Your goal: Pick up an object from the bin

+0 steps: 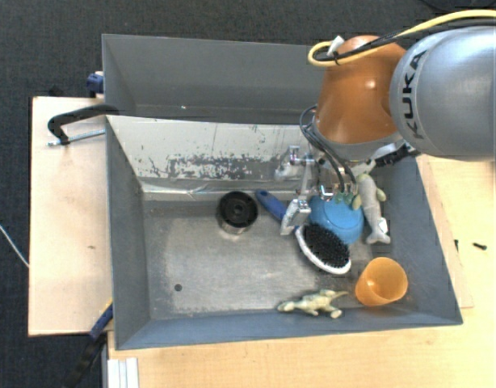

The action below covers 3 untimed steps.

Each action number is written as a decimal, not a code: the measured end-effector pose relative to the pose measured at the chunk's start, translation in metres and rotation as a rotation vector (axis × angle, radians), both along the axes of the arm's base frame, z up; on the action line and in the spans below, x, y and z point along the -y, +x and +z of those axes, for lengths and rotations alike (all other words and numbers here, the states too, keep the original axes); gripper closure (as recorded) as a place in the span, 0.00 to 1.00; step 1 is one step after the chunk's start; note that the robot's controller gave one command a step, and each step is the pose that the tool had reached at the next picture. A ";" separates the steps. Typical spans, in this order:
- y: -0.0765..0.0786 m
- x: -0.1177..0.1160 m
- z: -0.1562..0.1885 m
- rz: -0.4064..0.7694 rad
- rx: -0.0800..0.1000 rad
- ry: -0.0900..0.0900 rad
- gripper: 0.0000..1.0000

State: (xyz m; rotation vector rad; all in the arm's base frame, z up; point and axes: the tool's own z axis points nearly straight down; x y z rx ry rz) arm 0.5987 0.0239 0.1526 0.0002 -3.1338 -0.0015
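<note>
My claw [297, 191] hangs low in the bin [191, 273], toward its far right, spread, with nothing pinched. Its nearer tip is just beside the blue handle of a brush [325, 247] that lies black bristles up. A black cap [237, 208] sits left of it. An orange cup [382, 281] and a toy lizard [313, 303] lie by the near wall.

bin [125, 241] | round cap [237, 209] mid-floor | gripper [300, 192] right of cap | hairbrush [325, 246] near-right of gripper | toy shark [371, 208] at right wall | cup [381, 281] near-right corner | toy lizard [313, 303] left of cup, along near wall
</note>
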 end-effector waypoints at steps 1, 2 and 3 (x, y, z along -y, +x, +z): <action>0.004 0.007 -0.077 -0.100 0.008 0.000 0.00; 0.005 0.006 -0.073 -0.099 0.013 0.001 1.00; 0.002 -0.006 0.078 -0.114 0.022 0.002 1.00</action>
